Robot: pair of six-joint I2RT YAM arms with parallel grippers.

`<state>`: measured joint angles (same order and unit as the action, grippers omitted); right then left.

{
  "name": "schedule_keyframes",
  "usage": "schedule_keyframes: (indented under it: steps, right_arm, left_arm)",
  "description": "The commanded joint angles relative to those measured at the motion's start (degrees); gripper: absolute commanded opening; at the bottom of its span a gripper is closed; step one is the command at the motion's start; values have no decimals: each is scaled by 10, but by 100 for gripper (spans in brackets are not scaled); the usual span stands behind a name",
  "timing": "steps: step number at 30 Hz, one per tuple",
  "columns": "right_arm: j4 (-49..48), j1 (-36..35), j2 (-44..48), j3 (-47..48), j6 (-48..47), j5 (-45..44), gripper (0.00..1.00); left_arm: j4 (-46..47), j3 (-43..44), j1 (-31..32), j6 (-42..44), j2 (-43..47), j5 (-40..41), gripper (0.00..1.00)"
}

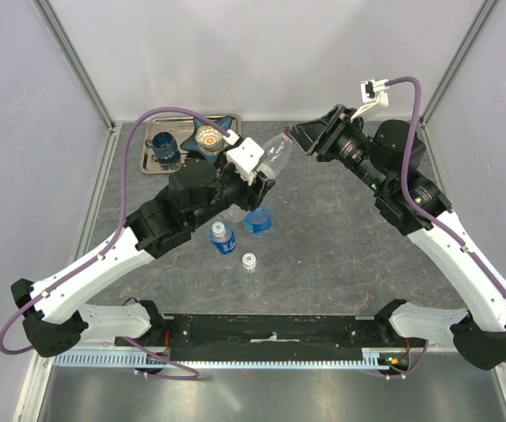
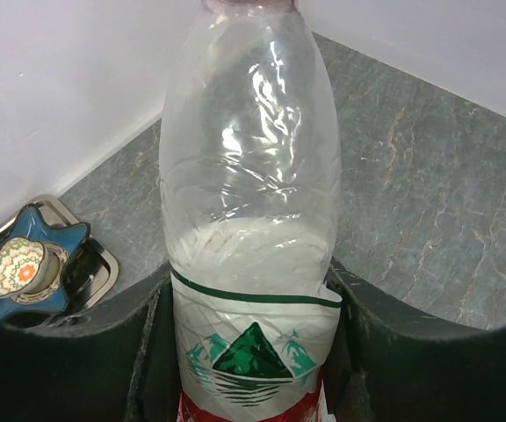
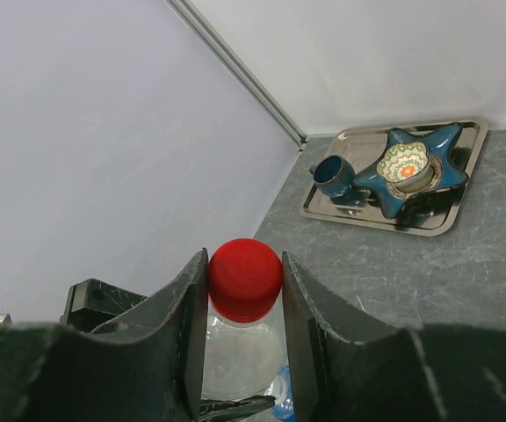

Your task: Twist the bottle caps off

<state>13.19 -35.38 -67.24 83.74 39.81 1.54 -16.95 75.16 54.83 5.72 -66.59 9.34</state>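
My left gripper (image 2: 249, 303) fingers clamp the red-labelled clear plastic bottle (image 2: 251, 202), aloft right of the steel tray (image 3: 376, 225). The right gripper (image 3: 244, 264) fingers pinch its round red plastic cap (image 3: 245, 281). Unscrewing step: next, I judge, twist it off.

The right gripper (image 3: 243, 264) pinches a red cap (image 3: 245, 280) at lower centre, one dark finger pressed to each side. Below the cap a clear bottle (image 3: 240, 352) runs off the bottom edge. At upper right, a metal tray (image 3: 372, 223) on the grey table (image 3: 499, 290) holds a blue mug (image 3: 332, 176) and a star dish (image 3: 437, 171).
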Motion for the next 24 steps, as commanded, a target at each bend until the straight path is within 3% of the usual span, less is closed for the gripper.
schedule_keyframes:
  steps: [1, 3, 6, 10, 13, 20, 24]
  right_arm:
    - [-22, 0, -2, -8, -10, 28, 0]
    - [-20, 0, 3, -7, -24, 43, 0]
    - [-21, 0, 10, -1, -66, 78, 0]
    - [-22, 1, 19, 6, -123, 179, 0]
    - [-26, 1, 28, 9, -155, 227, 0]
    - [-43, 1, 65, -7, -214, 325, 0]
    - [-69, 1, 82, -27, -220, 388, 0]
  left_arm:
    - [53, -4, 5, 20, 22, -15, 15]
    - [54, -7, 5, 19, 30, -34, 15]
    - [52, -8, 0, 11, 43, -128, 15]
    - [25, 24, -34, -45, 29, -378, 15]
    - [9, 57, -56, -78, 1, -506, 15]
    - [47, 69, -107, -148, -21, -678, 16]
    - [130, 43, -146, -220, -17, -755, 15]
